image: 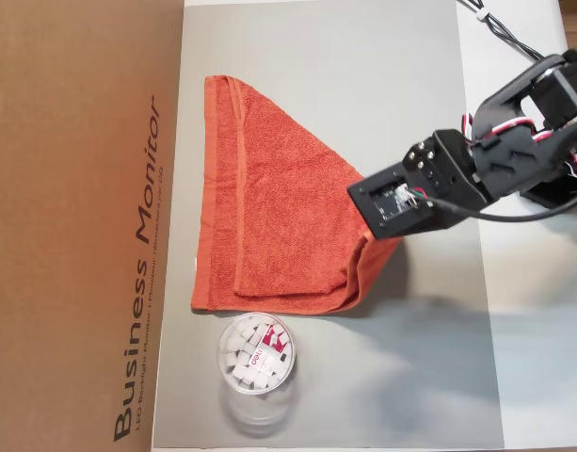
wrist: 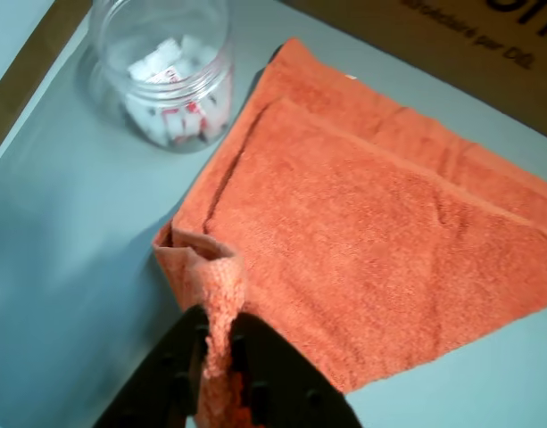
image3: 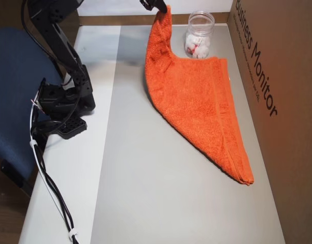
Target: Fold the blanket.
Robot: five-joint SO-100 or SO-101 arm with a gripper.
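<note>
Claw [wrist: 218, 343] pinches blanket [wrist: 362, 232] corner aloft, cloth tapering toward the grip.

Looking straight down from high above in an overhead view, with the cardboard box [image: 81, 226] along the left edge, the arm entering from the right, and the clear jar [image: 257, 354] near the bottom. Looking down at a slant from the opposite end in an overhead view, putting the box [image3: 278, 76] on the right and the jar [image3: 200, 35] at the top. Riding close behind the gripper [wrist: 218, 343] in the wrist view, low over the blanket [wrist: 380, 223]; jar, blanket and grey mat [image: 410, 377] shared by all three.
</note>
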